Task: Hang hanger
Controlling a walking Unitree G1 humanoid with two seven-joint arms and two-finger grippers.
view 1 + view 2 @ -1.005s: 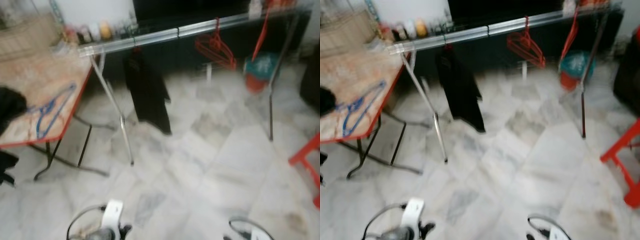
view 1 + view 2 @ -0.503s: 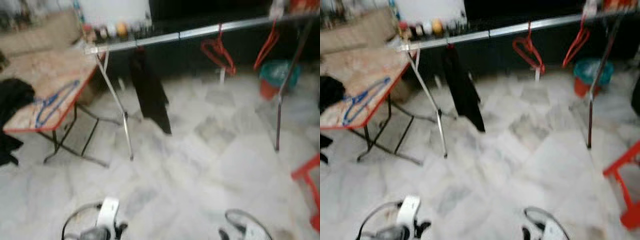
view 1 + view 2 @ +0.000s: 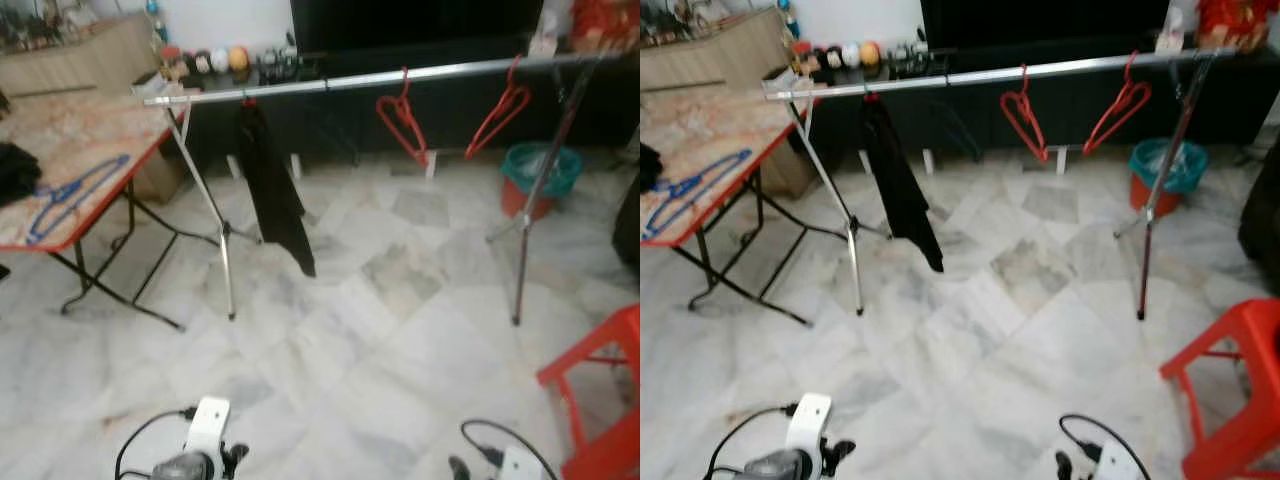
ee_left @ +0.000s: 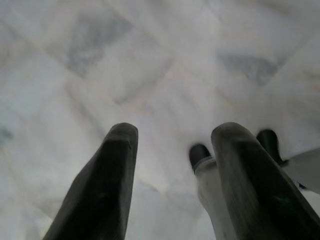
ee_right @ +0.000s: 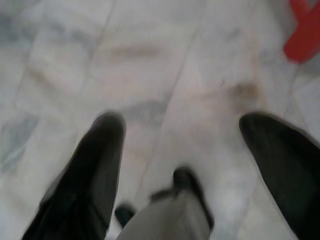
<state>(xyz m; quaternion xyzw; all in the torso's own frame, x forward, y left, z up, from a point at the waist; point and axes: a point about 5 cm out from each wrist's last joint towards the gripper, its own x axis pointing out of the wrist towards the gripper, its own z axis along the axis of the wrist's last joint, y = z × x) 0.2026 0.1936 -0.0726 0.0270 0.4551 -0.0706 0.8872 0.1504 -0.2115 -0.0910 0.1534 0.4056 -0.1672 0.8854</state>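
On the surface's near edge, far left, blue hanger [image 3: 62, 195] lying untouched. Whole view swung right since earlier. Left tool [image 4: 172, 165], right tool [image 5: 182, 165] spread apart, empty; pickup not begun.

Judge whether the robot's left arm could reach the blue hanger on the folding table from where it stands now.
Probably not. The blue hanger lies on the folding table far off to the left, while the left gripper hangs low over the marble floor.
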